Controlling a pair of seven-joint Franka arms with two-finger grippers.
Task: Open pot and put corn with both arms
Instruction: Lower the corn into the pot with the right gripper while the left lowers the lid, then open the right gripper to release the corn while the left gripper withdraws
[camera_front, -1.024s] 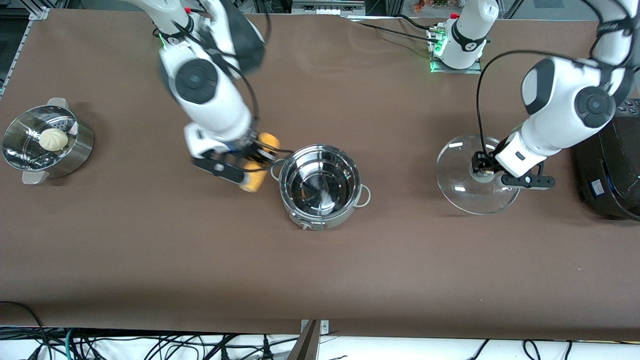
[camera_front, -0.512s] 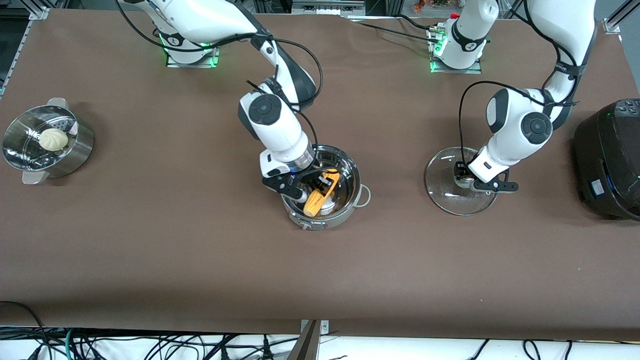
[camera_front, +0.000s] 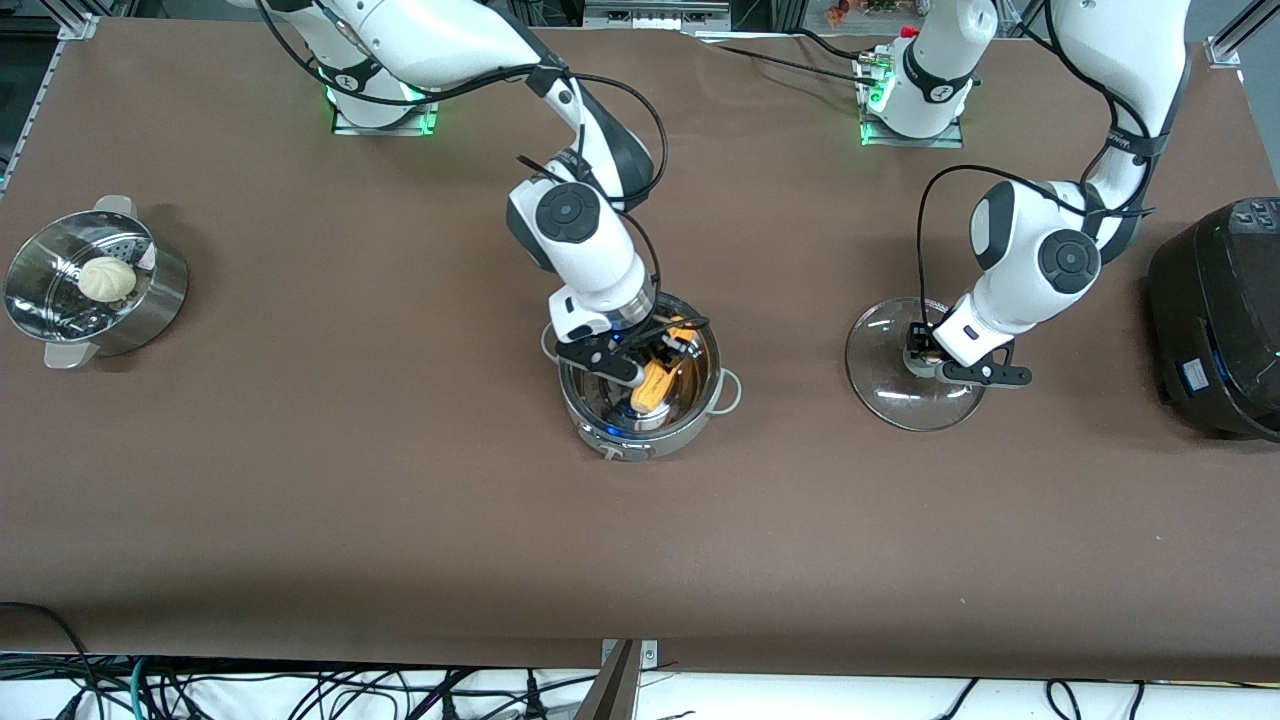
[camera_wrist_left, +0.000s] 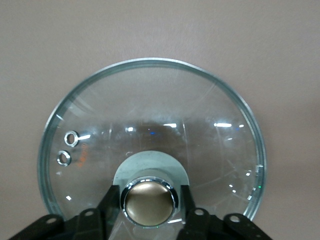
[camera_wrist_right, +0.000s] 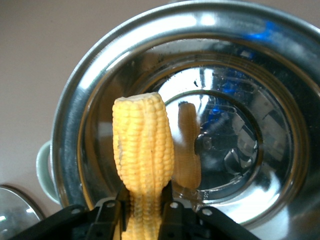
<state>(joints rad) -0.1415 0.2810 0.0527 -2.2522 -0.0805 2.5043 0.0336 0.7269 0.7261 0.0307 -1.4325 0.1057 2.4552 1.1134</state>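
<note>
Right wrist view: the right gripper (camera_wrist_right: 143, 207) is clamping the yellow-orange corn cob (camera_wrist_right: 143, 150) over the shiny round stainless-steel pot (camera_wrist_right: 75, 125); it should lower before releasing; the left gripper (camera_wrist_left: 150, 212), over the table, is letting go of the clear glass lid (camera_wrist_left: 150, 110) by its tan knob (camera_wrist_left: 148, 201).

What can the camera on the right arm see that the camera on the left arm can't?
Only the right wrist view shows the corn, gripped between the right gripper's fingers and hanging over the open pot, with its shiny bare bottom.

Only the left wrist view shows the glass lid whole, with the left gripper open around its tan knob and two small holes near its rim.

Both show the brown table; a bit of the lid's edge also peeks into a corner of the right wrist view.
</note>
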